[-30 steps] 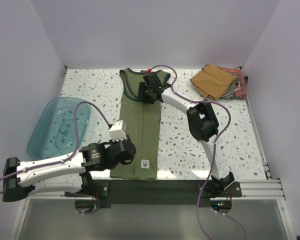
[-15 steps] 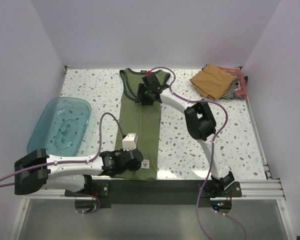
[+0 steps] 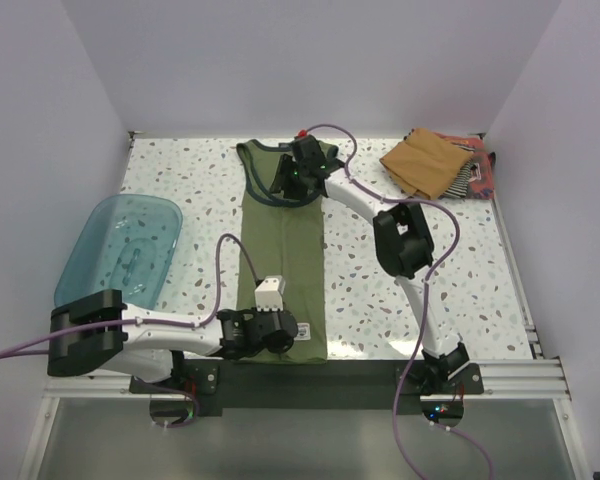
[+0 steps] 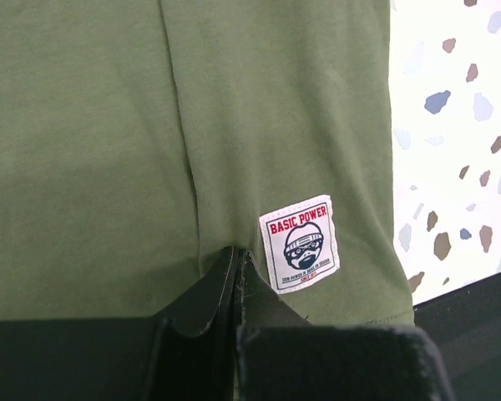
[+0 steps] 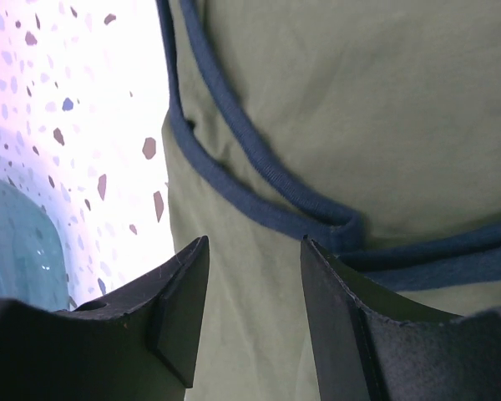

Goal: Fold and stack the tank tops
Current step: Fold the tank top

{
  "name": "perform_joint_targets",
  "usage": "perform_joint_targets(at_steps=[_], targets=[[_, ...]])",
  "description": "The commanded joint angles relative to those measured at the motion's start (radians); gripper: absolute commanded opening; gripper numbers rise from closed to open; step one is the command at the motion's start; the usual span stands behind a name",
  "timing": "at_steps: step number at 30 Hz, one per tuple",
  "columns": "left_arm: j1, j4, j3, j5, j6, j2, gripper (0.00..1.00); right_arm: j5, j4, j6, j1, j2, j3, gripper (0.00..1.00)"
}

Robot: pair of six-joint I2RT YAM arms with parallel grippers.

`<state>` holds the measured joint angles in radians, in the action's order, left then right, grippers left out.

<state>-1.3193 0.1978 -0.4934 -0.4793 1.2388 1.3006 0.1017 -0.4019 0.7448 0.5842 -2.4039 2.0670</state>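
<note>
The olive green tank top [image 3: 285,240] lies lengthwise in the middle of the table, neck at the far end. My left gripper [image 3: 278,338] is at its near hem, shut with a pinch of the cloth [image 4: 108,150] between its tips [image 4: 236,252], just left of a white sewn label [image 4: 300,243]. My right gripper [image 3: 288,185] is open low over the upper left part, by the blue armhole trim [image 5: 234,167]; olive cloth [image 5: 250,317] shows between its fingers [image 5: 184,284]. The tan-brown [image 3: 425,160], striped [image 3: 467,178] and reddish [image 3: 485,172] tank tops lie piled at the back right.
A translucent teal tub [image 3: 120,255] stands at the left of the speckled table [image 3: 380,290]; its edge shows in the right wrist view [image 5: 17,251]. The dark front rail [image 4: 484,309] runs just below the hem. Walls enclose the table at the back and sides.
My left gripper has moved right and toward the near edge, onto the hem beside the label. The hem now lies a little nearer the front rail. My right gripper has barely moved.
</note>
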Motion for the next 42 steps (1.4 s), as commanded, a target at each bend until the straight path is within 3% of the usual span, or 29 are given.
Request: perform_joint_targets(at_steps=[1, 6, 10, 17, 29, 34, 42], targets=[[-0.023, 0.06, 0.018, 0.047, 0.047, 0.032, 0.0, 0.041, 0.028, 0.024, -0.03, -0.012, 0.051, 0.51], [-0.023, 0.092, 0.004, 0.036, 0.044, -0.01, 0.0, 0.026, 0.008, -0.007, -0.043, 0.005, 0.07, 0.52], [-0.018, 0.178, -0.071, -0.025, 0.015, -0.107, 0.01, -0.057, -0.014, -0.071, -0.012, 0.084, -0.027, 0.51], [0.0, 0.288, -0.184, -0.087, -0.022, -0.188, 0.11, -0.243, -0.051, -0.134, 0.077, 0.179, -0.191, 0.51], [0.042, 0.502, -0.28, -0.214, 0.013, -0.328, 0.13, -0.522, -0.175, -0.147, 0.152, 0.101, -0.099, 0.49], [0.049, 0.525, -0.263, -0.231, 0.016, -0.383, 0.13, -0.491, 0.007, -0.18, 0.151, 0.212, -0.237, 0.51], [0.051, 0.534, -0.248, -0.225, 0.028, -0.386, 0.13, -0.493, 0.008, -0.179, 0.151, 0.281, -0.266, 0.5]])
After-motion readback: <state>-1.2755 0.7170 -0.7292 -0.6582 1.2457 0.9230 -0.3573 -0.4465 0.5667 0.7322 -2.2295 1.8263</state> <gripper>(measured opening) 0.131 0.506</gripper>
